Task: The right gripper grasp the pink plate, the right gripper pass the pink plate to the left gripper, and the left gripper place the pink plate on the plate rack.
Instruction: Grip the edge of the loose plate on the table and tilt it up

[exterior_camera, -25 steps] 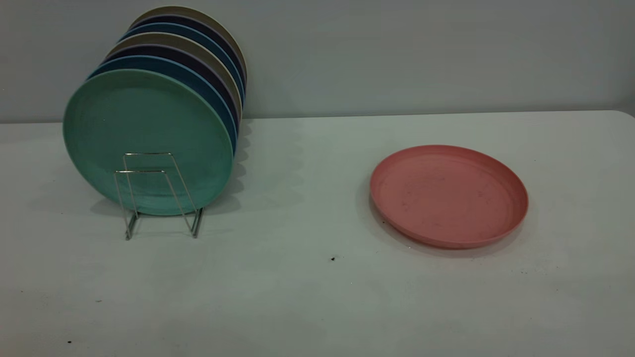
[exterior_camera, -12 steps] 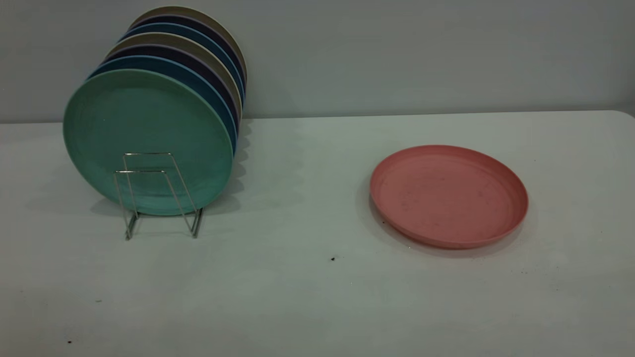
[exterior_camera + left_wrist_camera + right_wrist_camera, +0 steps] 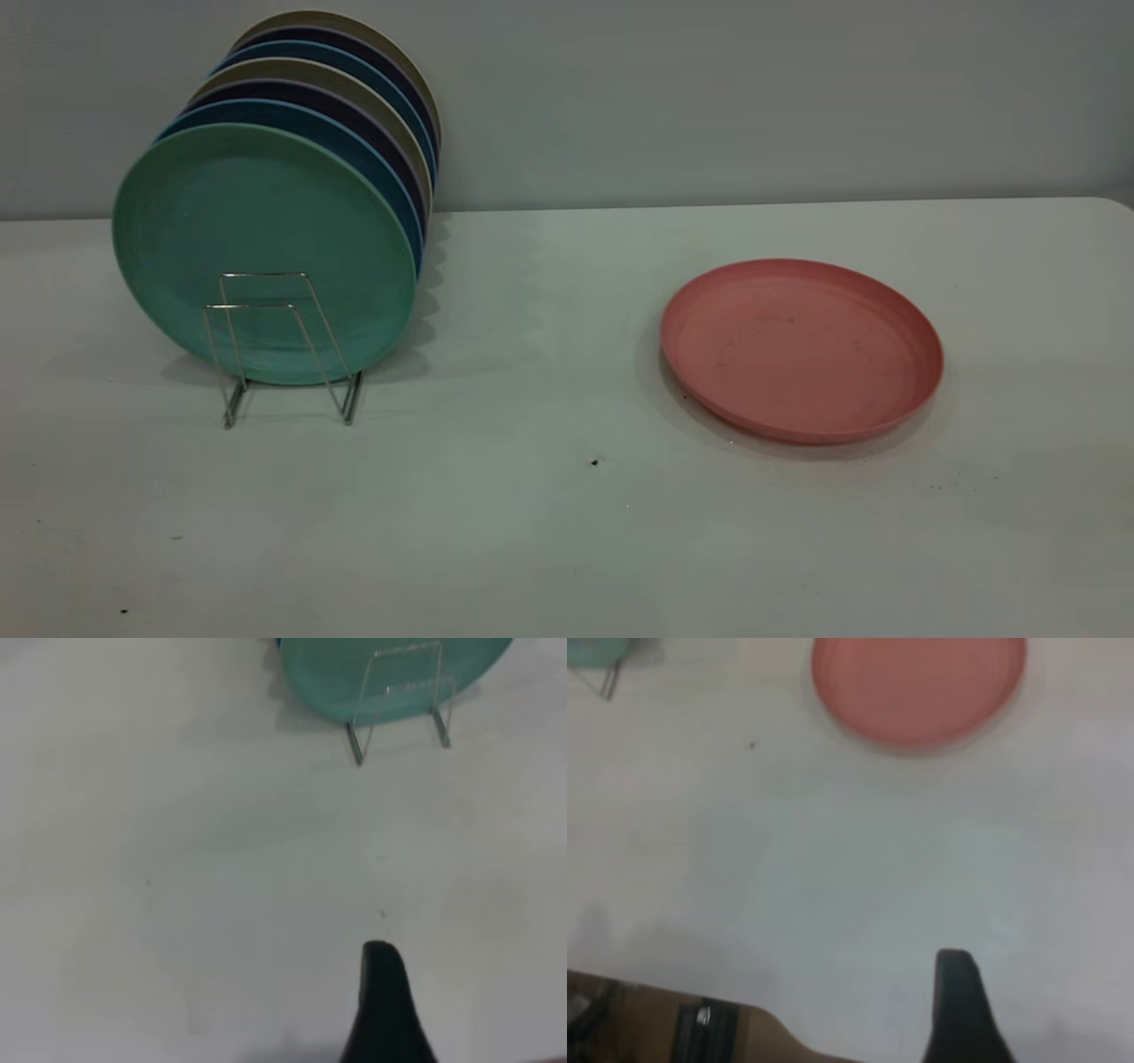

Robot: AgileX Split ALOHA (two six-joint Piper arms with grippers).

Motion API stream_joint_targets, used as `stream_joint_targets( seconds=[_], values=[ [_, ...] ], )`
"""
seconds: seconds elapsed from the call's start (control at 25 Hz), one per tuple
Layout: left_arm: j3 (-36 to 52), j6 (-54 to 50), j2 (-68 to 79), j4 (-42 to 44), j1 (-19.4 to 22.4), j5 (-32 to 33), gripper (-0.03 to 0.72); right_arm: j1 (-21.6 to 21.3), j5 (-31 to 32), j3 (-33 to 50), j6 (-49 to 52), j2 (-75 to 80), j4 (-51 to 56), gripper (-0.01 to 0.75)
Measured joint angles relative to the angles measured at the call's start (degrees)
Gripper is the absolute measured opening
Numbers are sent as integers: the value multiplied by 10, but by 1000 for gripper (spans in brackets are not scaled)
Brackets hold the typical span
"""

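The pink plate (image 3: 802, 350) lies flat on the white table (image 3: 532, 532), right of centre; it also shows in the right wrist view (image 3: 919, 687). The plate rack (image 3: 283, 350), thin silver wire, stands at the left and also shows in the left wrist view (image 3: 400, 700). Neither arm shows in the exterior view. The left gripper (image 3: 381, 1001) shows only as a black tip above bare table, well short of the rack. The right gripper (image 3: 959, 1001) shows only as a black tip above bare table, well short of the pink plate. Neither touches anything.
Several plates stand upright in the rack, a teal-green plate (image 3: 261, 252) at the front, then blue, dark and beige ones. A grey wall (image 3: 709, 97) closes off the back. A brown table edge with a black strap (image 3: 700, 1028) shows in the right wrist view.
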Motion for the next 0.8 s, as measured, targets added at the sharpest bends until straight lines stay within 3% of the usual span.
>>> stream_joint_targets(
  seconds=[0.2, 0.4, 0.6, 0.8],
  values=[
    [-58, 29, 159, -50, 0, -75, 562, 0, -102, -10, -51, 131, 24, 522],
    [-122, 130, 301, -142, 0, -99, 563, 0, -171, -18, -86, 282, 75, 522],
    [-198, 225, 417, -253, -5, -107, 563, 0, -202, -65, -176, 420, 145, 522],
    [-261, 295, 512, -347, -54, -108, 563, -2, -202, -128, -283, 538, 241, 505]
  ],
)
